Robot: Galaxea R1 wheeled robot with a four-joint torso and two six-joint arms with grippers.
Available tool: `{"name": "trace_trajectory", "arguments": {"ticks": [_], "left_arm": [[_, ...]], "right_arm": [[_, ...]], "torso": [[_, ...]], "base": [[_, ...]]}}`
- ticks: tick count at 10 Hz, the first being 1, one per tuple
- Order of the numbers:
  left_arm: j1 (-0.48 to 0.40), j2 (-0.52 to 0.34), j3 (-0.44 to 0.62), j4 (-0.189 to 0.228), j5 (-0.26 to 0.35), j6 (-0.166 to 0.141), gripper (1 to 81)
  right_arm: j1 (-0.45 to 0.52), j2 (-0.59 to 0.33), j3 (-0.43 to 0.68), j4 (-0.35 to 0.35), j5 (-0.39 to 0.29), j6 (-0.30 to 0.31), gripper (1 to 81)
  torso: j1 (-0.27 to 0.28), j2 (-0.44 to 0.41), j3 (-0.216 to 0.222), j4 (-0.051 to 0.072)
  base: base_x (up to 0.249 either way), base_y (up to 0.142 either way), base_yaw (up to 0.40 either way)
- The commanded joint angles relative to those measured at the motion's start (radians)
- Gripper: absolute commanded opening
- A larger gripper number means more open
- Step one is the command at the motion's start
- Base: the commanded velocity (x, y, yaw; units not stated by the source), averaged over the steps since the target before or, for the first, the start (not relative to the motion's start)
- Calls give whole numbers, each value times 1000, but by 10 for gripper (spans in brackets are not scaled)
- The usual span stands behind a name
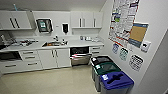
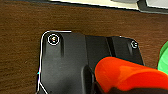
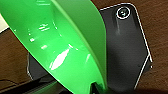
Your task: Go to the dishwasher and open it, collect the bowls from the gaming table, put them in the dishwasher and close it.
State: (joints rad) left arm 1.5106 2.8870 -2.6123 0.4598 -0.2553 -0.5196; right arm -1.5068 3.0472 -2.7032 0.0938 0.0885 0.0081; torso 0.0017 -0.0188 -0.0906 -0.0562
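Bins [image 1: 113,80] stand nearest in the head view; beyond them the dishwasher [image 1: 80,57] sits under the counter [image 1: 82,44], its door partly open. Left wrist view: an orange bowl [image 2: 125,75] lies close against the left gripper, whose grip I cannot tell. Right wrist view: a green bowl [image 3: 65,42] rises from the right gripper, apparently pinched at its rim, though the fingers stay unclear. Both bowls look light, stiff, glossy and likely slippery; the rim seems the best hold.
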Motion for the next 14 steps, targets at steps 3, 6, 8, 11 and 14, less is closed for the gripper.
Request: {"name": "trace_trajectory", "arguments": {"ticks": [3, 6, 8, 11, 14], "left_arm": [[-40, -11, 0, 3, 33, 1, 10], [-39, -11, 0, 3, 33, 1, 10], [-39, -9, 0, 5, 24, 1, 10], [-40, -9, 0, 5, 22, 1, 10], [-39, -11, 0, 5, 22, 1, 10]], "right_arm": [[42, 8, 8, -16, -62, -7, 10], [41, 6, 8, -16, -62, -7, 10], [41, 4, 8, -16, -61, -7, 10], [41, 4, 8, -14, -61, -5, 10], [39, 4, 8, -14, -61, -7, 10]], "torso": [[0, 0, 0, 0], [0, 0, 0, 0], [0, 0, 0, 0], [0, 0, 0, 0], [0, 0, 0, 0]], "base": [[101, 72, 0], [101, 72, 0], [134, 36, 0], [149, 0, 0], [149, 0, 0]]}}
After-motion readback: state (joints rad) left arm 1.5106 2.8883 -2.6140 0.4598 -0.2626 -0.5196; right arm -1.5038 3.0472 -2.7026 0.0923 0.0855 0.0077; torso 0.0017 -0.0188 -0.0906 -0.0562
